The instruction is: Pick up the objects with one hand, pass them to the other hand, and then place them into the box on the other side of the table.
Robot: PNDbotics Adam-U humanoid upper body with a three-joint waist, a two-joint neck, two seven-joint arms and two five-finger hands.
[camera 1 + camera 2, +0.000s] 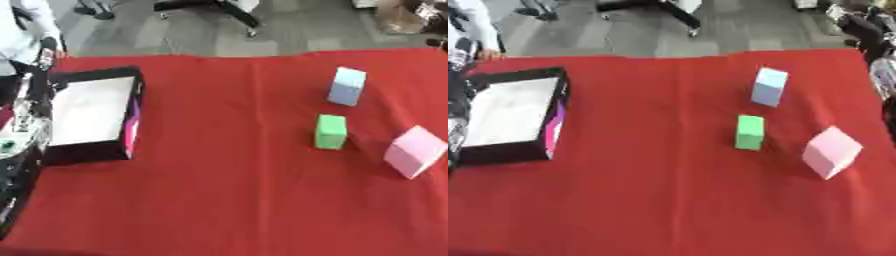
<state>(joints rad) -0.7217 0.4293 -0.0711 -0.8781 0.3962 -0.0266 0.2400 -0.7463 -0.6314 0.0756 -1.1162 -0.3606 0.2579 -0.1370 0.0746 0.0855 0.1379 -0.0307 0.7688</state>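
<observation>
A red cloth-covered table (219, 200) filled most of the scene. On its left side lay an open black-walled box with a white floor (92, 115) and a strip of magenta on its right wall. Three blocks stood apart from one another on the right side: a pale blue block (347, 86) farthest away, a green block (331, 131) nearer and slightly left of it, and a pink block (415, 151), tilted on the cloth, nearest the right edge. None of the blocks was in the box or held. Dark robot arm parts showed at the left edge (26, 115) and at the right edge (881, 60), but neither hand could be made out, so whether the fingers were released, clenched or grasping could not be told.
</observation>
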